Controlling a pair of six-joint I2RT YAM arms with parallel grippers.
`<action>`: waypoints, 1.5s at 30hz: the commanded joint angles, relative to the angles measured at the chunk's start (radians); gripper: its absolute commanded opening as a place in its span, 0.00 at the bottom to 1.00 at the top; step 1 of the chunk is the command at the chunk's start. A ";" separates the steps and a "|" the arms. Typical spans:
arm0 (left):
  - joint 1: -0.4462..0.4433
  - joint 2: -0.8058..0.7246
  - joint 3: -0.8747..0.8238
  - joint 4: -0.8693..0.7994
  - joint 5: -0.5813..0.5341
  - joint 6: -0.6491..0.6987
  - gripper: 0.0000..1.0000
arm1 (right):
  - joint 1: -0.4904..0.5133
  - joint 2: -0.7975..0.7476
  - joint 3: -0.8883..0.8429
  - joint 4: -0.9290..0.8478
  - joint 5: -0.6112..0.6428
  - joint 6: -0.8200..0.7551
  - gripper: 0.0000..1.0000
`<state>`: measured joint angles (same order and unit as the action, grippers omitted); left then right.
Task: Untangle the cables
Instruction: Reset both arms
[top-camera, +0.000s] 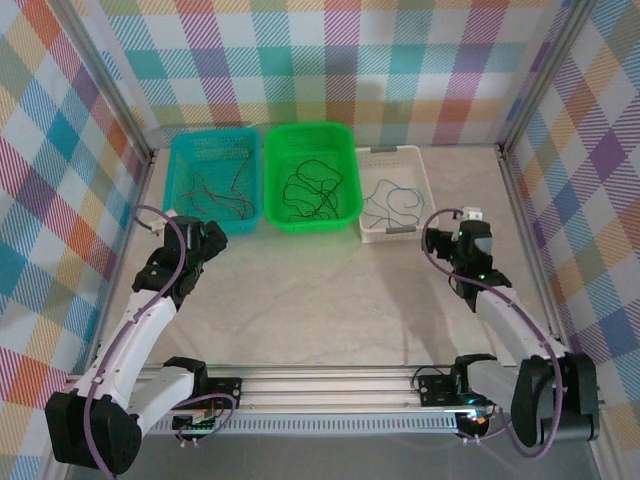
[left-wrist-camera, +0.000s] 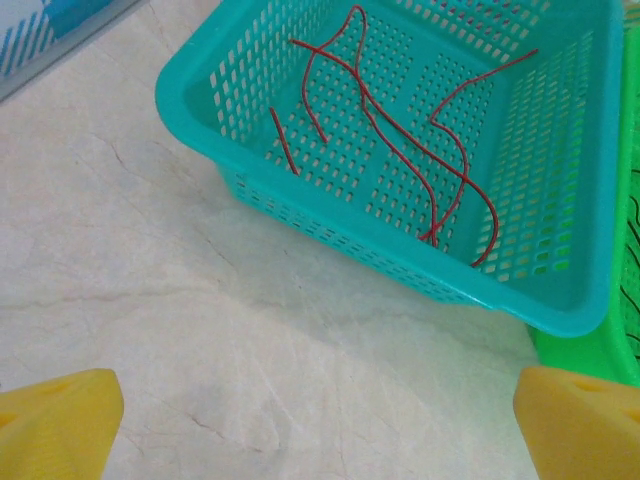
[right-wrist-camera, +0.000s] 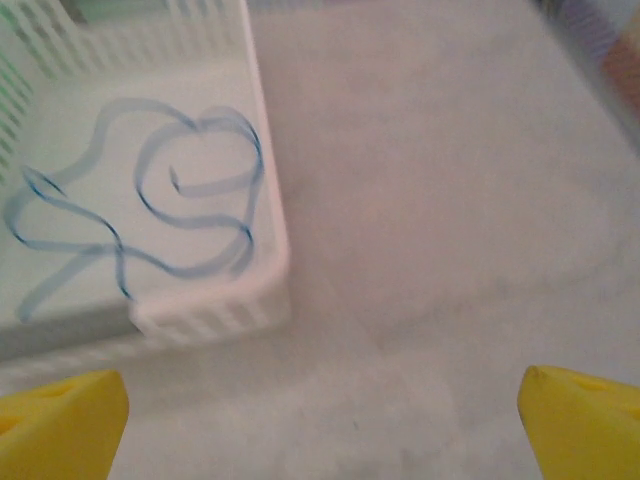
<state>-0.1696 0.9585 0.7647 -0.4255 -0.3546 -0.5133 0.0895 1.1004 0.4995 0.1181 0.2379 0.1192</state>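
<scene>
Along the far edge of the table (top-camera: 330, 290), red cables (left-wrist-camera: 363, 95) lie in the teal basket (left-wrist-camera: 560, 310), black cables (top-camera: 310, 187) in the green basket (top-camera: 310, 226) and a blue cable (right-wrist-camera: 210, 187) in the white basket (right-wrist-camera: 270, 200), while the left fingers (left-wrist-camera: 60, 420) and right fingers (right-wrist-camera: 60, 420) gape wide, holding nothing.

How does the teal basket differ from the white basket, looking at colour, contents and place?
The teal basket holds several red wires; the white basket holds blue wire. The teal basket stands left of the green basket, the white basket right of it. The teal basket's floor is perforated; the white basket's looks solid. Both are open-topped and rectangular.
</scene>
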 joint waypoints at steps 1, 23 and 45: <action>-0.006 0.025 0.015 0.042 -0.036 0.044 1.00 | -0.013 0.077 -0.033 0.264 -0.005 0.014 1.00; -0.001 0.237 -0.083 0.369 -0.156 0.218 1.00 | -0.129 0.276 -0.108 0.583 -0.152 -0.007 1.00; 0.040 0.578 -0.254 1.055 -0.037 0.494 1.00 | -0.096 0.432 -0.116 0.763 -0.218 -0.076 1.00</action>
<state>-0.1364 1.5333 0.5007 0.5106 -0.4358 -0.0681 -0.0151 1.5364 0.3595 0.8837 0.0349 0.0631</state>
